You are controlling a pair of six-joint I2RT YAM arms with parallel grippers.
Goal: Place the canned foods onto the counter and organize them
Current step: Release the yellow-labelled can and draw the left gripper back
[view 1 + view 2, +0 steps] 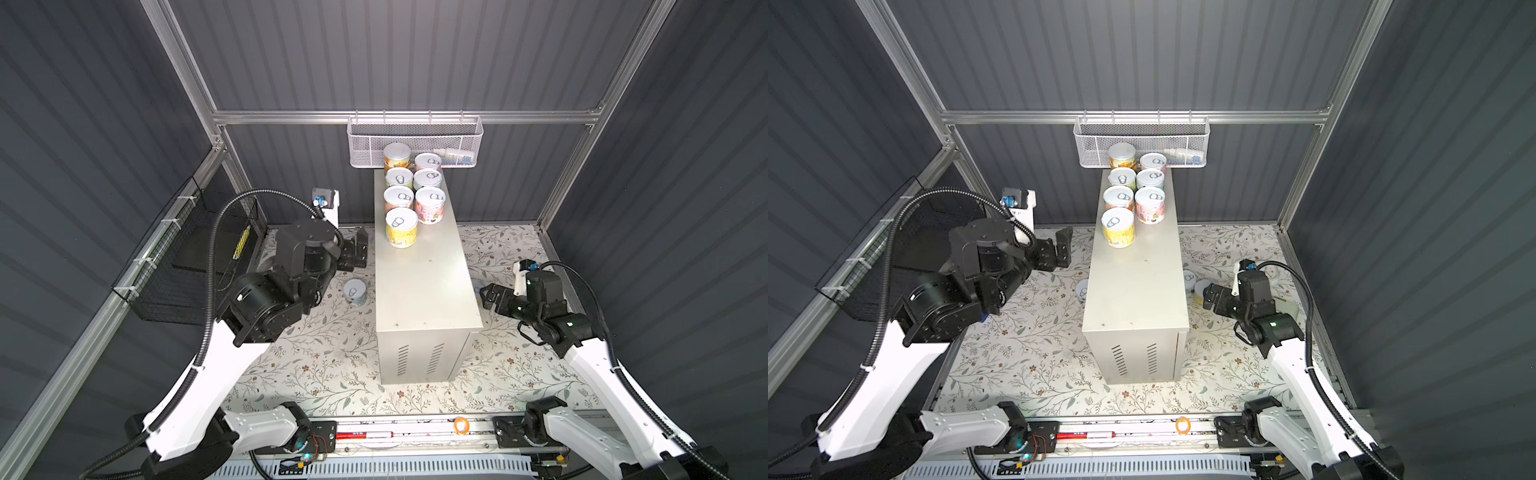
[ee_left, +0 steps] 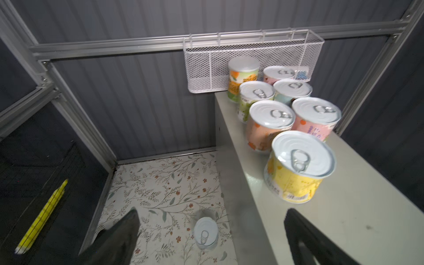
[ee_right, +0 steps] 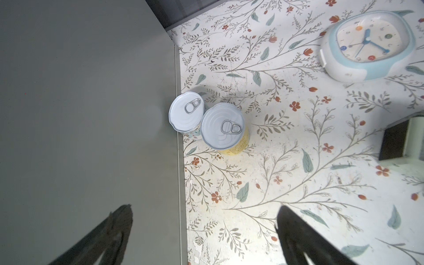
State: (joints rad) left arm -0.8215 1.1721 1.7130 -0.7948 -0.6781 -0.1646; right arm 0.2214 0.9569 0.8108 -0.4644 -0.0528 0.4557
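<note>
Tins (image 1: 401, 224) are packing the worktop's (image 1: 424, 291) far end, saving room.
Left fingers (image 2: 124, 229) and right fingers (image 3: 121, 215) are gaping empty near leftover tins (image 3: 222, 125).

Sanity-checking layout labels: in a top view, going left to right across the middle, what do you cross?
In order: black wire basket → can on the floor → counter → right hand.

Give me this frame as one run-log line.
counter: seven cans on top | floral surface: lone can left of counter, two cans right | left gripper: open, empty | right gripper: open, empty
</note>
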